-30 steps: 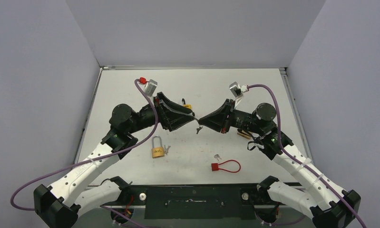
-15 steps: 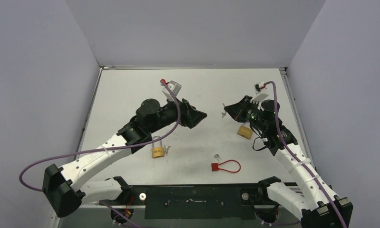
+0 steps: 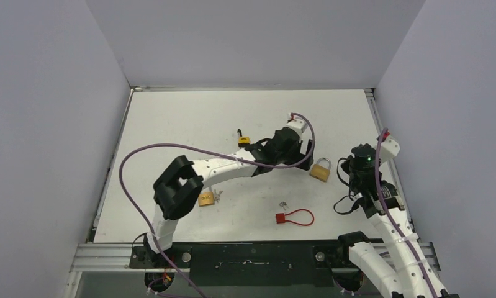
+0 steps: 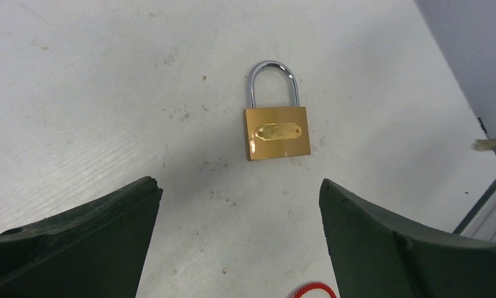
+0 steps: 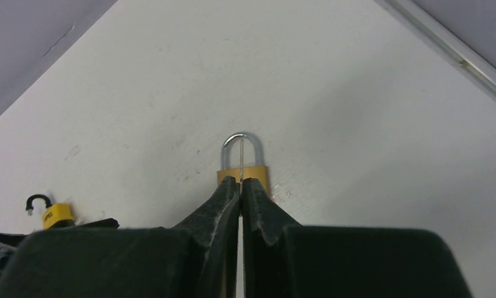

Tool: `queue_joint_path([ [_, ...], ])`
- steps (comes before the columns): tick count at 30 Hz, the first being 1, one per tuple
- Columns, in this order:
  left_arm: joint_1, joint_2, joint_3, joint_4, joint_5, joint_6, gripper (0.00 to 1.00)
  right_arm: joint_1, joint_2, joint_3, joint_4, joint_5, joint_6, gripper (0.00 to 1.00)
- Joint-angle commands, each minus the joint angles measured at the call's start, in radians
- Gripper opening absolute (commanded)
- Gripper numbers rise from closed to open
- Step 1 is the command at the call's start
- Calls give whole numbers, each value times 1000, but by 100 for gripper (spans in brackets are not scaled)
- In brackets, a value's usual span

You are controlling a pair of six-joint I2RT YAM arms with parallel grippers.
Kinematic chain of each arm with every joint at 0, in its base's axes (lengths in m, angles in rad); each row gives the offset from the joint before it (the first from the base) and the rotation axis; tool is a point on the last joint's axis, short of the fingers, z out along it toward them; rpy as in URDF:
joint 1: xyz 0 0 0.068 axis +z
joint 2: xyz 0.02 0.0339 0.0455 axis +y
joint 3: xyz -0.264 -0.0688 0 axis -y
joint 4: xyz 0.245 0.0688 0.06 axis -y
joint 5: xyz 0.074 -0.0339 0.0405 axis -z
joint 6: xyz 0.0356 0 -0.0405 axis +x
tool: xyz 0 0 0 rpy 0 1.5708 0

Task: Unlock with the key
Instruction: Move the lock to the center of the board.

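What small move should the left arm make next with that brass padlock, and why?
Probably lower the left gripper onto the padlock and close. Its jaws are open, the lock lies flat and untouched ahead, centred between them, and the right gripper pinches what looks like the key.

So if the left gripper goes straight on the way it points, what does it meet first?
Probably the brass padlock, flat on the table, centred ahead of the open left gripper. Depth is unclear; it may touch bare table first.

A red cable lock (image 3: 294, 217) lies on the white table (image 3: 171, 118).
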Motion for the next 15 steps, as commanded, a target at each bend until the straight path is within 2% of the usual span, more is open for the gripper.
queue_joint_path([
  [1, -23, 137, 198, -93, -30, 21, 97, -18, -69, -28, -115, 189, 75, 0],
  [6, -43, 302, 371, -145, -19, -10, 97, -23, -117, -54, -148, 206, 112, 0],
  [10, -62, 388, 437, -177, -51, -57, 97, -25, -131, -61, -165, 184, 132, 0],
  [15, -112, 470, 517, -213, -98, -35, 97, -26, -138, -72, -164, 153, 140, 0],
])
